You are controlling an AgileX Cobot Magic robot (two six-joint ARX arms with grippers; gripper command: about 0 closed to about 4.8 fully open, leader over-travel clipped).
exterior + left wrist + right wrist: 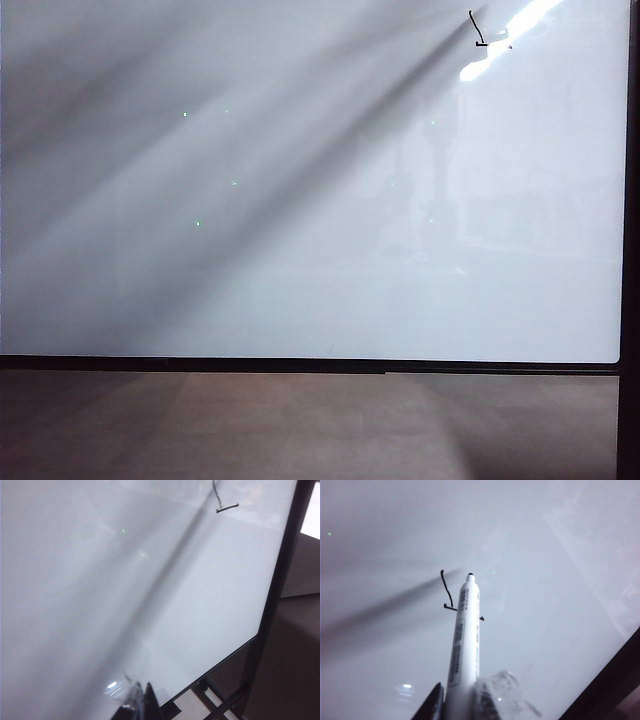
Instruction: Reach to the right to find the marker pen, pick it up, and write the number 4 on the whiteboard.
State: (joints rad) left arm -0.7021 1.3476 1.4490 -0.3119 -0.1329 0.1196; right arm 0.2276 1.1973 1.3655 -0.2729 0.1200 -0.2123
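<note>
over the whiteboard [560, 580], right end effector [462, 700] grips marker pen [465, 630].

- Whiteboard [165, 605] is filling most of the view, its glossy face carrying a dark diagonal shadow and a green speck [123, 530].
- Black frame [280, 580] is bordering the board.
- Ink strokes [222, 502], a hook with a short bar, are lying by the frame.
- Left gripper [140, 702] is showing only dark fingertips at the picture's edge.
</note>
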